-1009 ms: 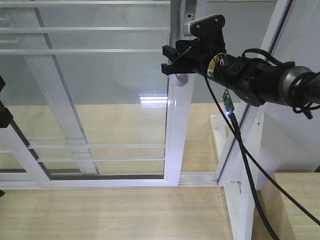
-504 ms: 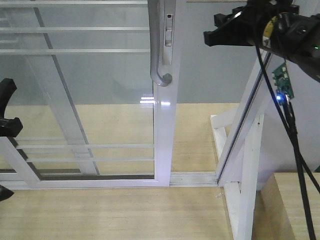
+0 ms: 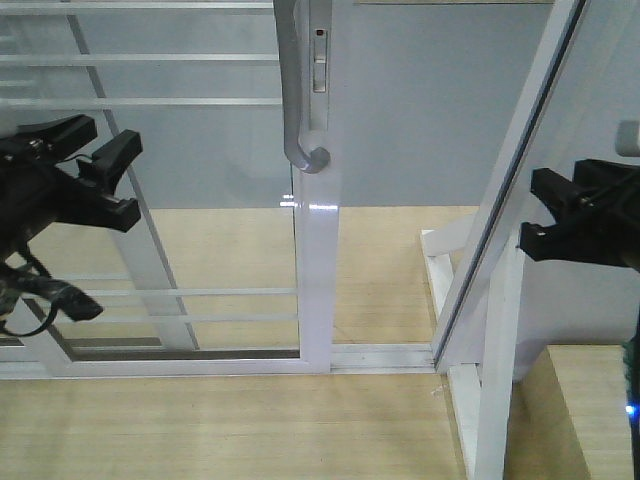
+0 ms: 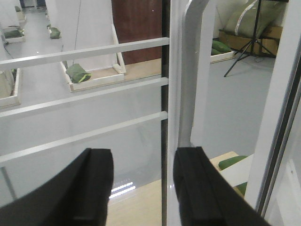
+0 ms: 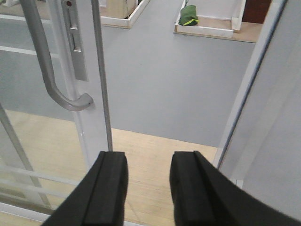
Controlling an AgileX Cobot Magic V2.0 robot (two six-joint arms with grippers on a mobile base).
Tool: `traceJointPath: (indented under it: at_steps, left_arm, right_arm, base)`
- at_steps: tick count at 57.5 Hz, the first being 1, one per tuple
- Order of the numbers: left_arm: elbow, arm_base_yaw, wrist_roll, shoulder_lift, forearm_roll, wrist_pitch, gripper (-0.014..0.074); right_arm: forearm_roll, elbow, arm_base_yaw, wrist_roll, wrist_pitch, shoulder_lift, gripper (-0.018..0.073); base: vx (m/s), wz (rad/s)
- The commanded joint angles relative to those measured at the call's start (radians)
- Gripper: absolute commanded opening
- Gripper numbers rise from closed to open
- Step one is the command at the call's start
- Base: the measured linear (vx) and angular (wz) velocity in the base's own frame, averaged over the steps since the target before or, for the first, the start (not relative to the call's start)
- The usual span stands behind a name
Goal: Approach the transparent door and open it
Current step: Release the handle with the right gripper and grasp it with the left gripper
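**Task status.** The transparent door point(image 3: 210, 190) is being shown in the front view standing left of centre, with its pull handle point(image 3: 297, 95) on the right-hand stile. A clear gap is being left between that stile and the fixed white jamb point(image 3: 500, 200). The grey floor beyond is being viewed through this gap directly, not through glass. The door is therefore being judged as partly open and the approach as still under way. Whether further sliding along the bottom track point(image 3: 385, 355) is being called for cannot be told.

**Tool state.**
- The left gripper point(image 3: 105, 160) is being held in front of the glass, left of the handle, with its jaws spread and nothing between them.
- The right gripper point(image 3: 535, 210) is being held beside the jamb, well apart from the handle, with its jaws likewise spread and empty.
- Neither tool is being pressed against the door.

**Limits of view.**
- The top of the door and the top of the handle are being cut off in every view.
- The left end of the panel is being masked by the left arm.
- A second barred panel is being seen through the glass, so overlap and end of travel cannot be made out.
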Motion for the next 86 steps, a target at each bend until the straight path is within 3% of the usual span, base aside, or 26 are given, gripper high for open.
traceJointPath:
  at_steps: [1, 21, 60, 70, 86]
  left_arm:
    - [-0.084, -0.027, -0.011, 0.056, -0.013, -0.101, 0.0438]
    - [-0.398, -0.119, -0.01, 0.389, -0.013, -0.117, 0.0537]
    - [-0.838, -0.157, -0.084, 0.765, -0.013, -0.121, 0.0545]
    - [-0.863, -0.156, -0.039, 0.8, -0.026, -0.115, 0.0517]
    - [-0.861, -0.14, 0.11, 0.802, -0.186, -0.1, 0.043]
  right_arm:
    - [-0.025, -0.009, -0.004, 0.004, -0.002, -0.069, 0.0314]
    - [-0.031, -0.006, -0.004, 0.005, 0.032, -0.137, 0.0314]
    - [-0.035, -0.006, -0.004, 0.005, 0.094, -0.137, 0.0313]
    - [-0.035, -0.006, -0.004, 0.005, 0.094, -0.137, 0.0313]
    - [-0.035, -0.006, -0.004, 0.005, 0.094, -0.137, 0.0313]
  base:
    - [0.0, 0.0]
    - [0.0, 0.0]
    - [0.0, 0.0]
    - [0.0, 0.0]
    - [0.0, 0.0]
